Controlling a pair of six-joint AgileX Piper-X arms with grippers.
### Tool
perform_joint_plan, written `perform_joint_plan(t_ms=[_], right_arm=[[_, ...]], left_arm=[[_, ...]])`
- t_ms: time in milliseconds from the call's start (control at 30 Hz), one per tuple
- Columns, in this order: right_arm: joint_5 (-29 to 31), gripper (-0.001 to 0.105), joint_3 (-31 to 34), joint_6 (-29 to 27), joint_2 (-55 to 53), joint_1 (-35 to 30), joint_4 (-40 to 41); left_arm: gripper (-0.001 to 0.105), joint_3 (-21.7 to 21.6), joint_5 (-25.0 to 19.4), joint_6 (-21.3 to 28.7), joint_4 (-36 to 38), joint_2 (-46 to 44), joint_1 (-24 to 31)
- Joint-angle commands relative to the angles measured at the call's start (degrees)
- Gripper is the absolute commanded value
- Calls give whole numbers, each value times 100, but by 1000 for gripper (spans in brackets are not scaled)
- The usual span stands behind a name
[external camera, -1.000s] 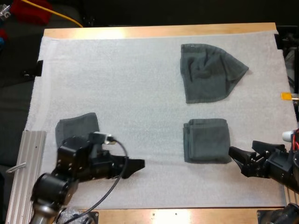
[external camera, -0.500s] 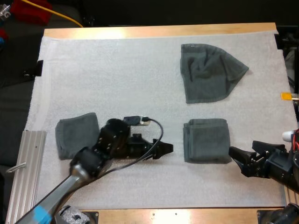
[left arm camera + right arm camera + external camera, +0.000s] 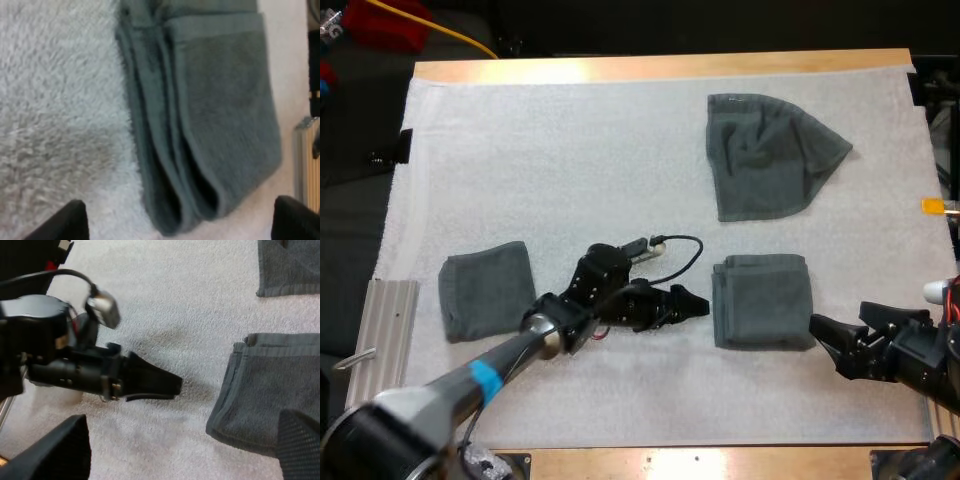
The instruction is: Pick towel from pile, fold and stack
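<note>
The left gripper [image 3: 697, 303] lies low over the white mat [image 3: 570, 150] around the middle of the tabletop's near half. Its fingers [image 3: 67, 222] are spread wide with nothing between them, and the tips are just short of the left edge of the folded stack [image 3: 763, 300], whose layered folds face it. The right gripper [image 3: 838, 318] sits by the tabletop's near right corner, just beside the stack, its fingers [image 3: 57, 452] likewise well apart and empty. A crumpled towel [image 3: 770, 155] lies toward the far right corner, a small gap behind the stack. Another folded towel [image 3: 485, 290] rests near the left edge, close to a metal rail [image 3: 375, 360]
</note>
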Motion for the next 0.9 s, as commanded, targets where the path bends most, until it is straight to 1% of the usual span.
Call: perform_joint_plan(t_ms=[0,133,267,333,533,600,667,733,800,867], right_arm=[[-36,74,-8,-39,-12,10,7],[-36,74,-8,-39,-12,10,7],[-36,74,-8,-13,-12,10,7],[-36,74,-8,-13,-12,10,7],[-36,74,-8,21,-12,10,7],[-36,74,-8,34,-12,10,7],[-36,74,-8,82,-12,10,7],[-36,74,-8,87,-12,10,7],[-36,74,-8,87,-12,10,7],[-36,74,-8,87,-12,10,7]], left_arm=[[71,-78,89,-52,-183,109,-19],[71,-264,271,57,-248,499,-19],[71,-621,560,168,-244,861,-75],[71,-771,605,187,-206,987,-158],[71,-1336,405,238,292,1297,-503],[71,-1523,228,309,698,1366,-552],[71,-1637,209,392,942,1401,-558],[71,-1680,176,401,1095,1404,-558],[71,-1680,232,476,1130,1404,-558],[71,-1680,108,488,1247,1404,-558]])
